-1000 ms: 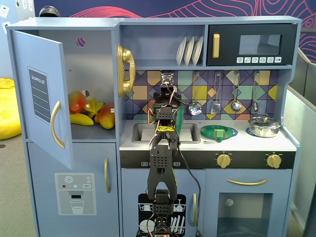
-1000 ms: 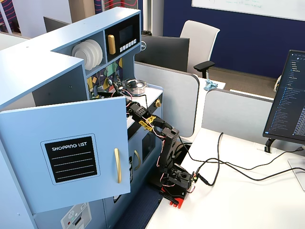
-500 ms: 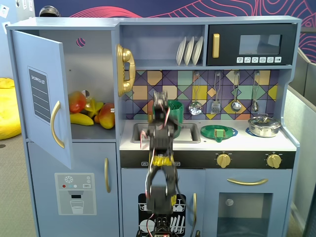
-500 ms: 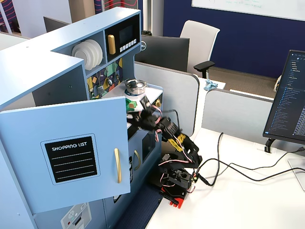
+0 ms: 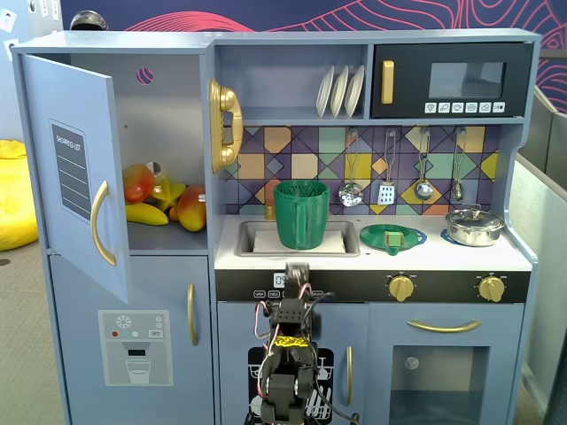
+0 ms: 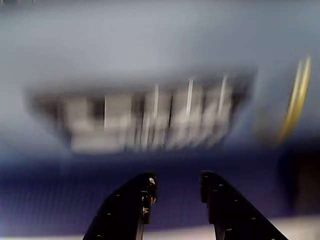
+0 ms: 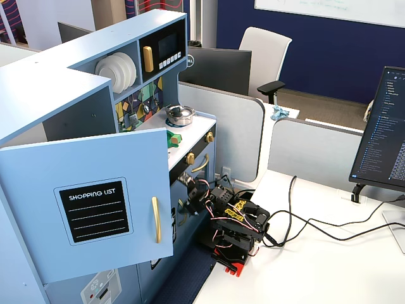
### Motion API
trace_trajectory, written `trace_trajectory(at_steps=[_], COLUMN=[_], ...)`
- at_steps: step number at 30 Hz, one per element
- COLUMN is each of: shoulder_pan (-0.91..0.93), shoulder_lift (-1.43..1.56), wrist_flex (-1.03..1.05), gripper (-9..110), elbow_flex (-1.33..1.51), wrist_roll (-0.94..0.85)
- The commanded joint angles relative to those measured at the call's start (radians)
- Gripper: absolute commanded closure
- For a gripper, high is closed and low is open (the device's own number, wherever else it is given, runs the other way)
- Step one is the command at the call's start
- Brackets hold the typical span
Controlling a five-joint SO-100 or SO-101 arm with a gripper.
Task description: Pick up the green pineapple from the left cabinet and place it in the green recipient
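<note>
The left cabinet (image 5: 164, 115) stands with its light-blue door (image 5: 75, 159) swung open; the door also shows in a fixed view (image 7: 88, 202). Inside lie a yellow banana (image 5: 146, 213) and red-orange toy fruit (image 5: 137, 181). No green pineapple shows in any view. The dark-green ribbed pitcher (image 5: 301, 213) stands upright in the sink (image 5: 257, 239). My gripper (image 5: 297, 273) is low in front of the counter's black panel, below the pitcher. In the blurred wrist view my gripper (image 6: 177, 176) is open and empty, facing the kitchen front.
A flat green plate (image 5: 392, 237) and a steel pot (image 5: 474, 227) sit on the counter right of the sink. A black microwave (image 5: 452, 81) and white plates (image 5: 341, 90) are above. Utensils (image 5: 387, 190) hang on the back wall. Cables (image 7: 304, 221) trail over the white desk.
</note>
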Motion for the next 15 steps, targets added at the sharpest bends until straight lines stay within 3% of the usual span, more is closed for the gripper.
trace_trajectory(at_steps=[1,5,15], shoulder_pan=[-0.083,-0.08,0.046], shoulder_lift=[0.02,0.02,0.021], wrist_flex=[0.202,0.291,0.566], gripper=[100,100,100], elbow_flex=[0.011,0.011,0.011], wrist_roll=[0.183,0.29,0.057])
